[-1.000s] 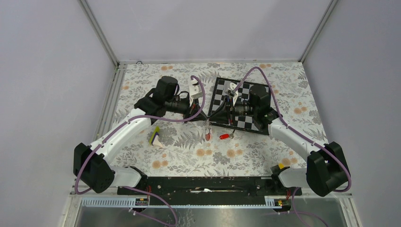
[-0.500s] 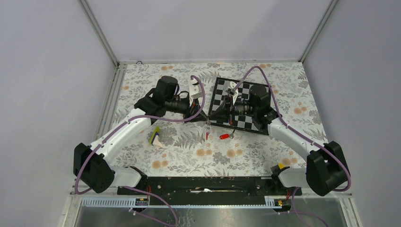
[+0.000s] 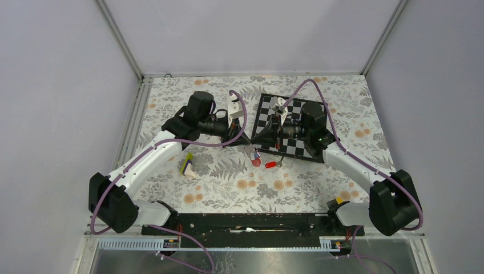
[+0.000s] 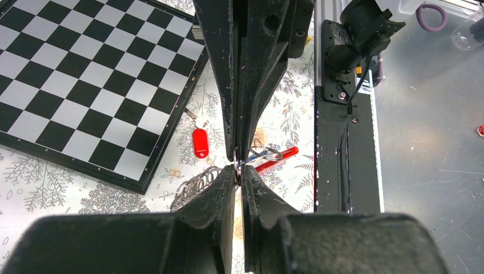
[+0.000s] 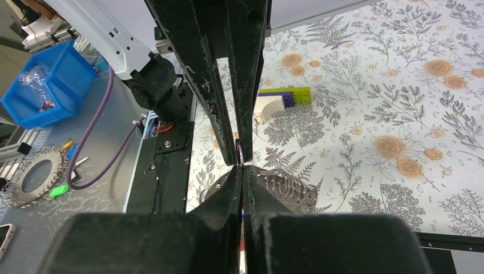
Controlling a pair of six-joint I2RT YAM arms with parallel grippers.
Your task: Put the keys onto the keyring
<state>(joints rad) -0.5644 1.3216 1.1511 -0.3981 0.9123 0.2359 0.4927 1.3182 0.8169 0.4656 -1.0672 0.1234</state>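
My left gripper [image 3: 246, 142] [image 4: 238, 174] and right gripper [image 3: 254, 144] [image 5: 241, 169] meet tip to tip above the table, both shut. The left pinches a thin metal ring of the keyring. The keyring's grey coiled strap [image 4: 194, 182] [image 5: 285, 184] lies under the tips, and its red section [image 4: 279, 157] [image 3: 256, 162] hangs beside them. The right is shut on a thin piece with blue in the slit, seemingly the blue key [image 3: 257, 154] [image 4: 258, 160]. The red key [image 3: 270, 164] [image 4: 200, 142] lies loose on the table by the chessboard's near edge.
The black-and-white chessboard [image 3: 297, 108] [image 4: 85, 85] lies behind the right gripper. A yellow-green and white wedge block [image 3: 187, 165] [image 5: 279, 98] stands left of centre. The black base rail [image 3: 245, 222] [image 4: 342, 142] runs along the near edge.
The hanging red piece has swung a little to the right, and a blue piece now shows above it. Both grippers stay together, almost unmoved.
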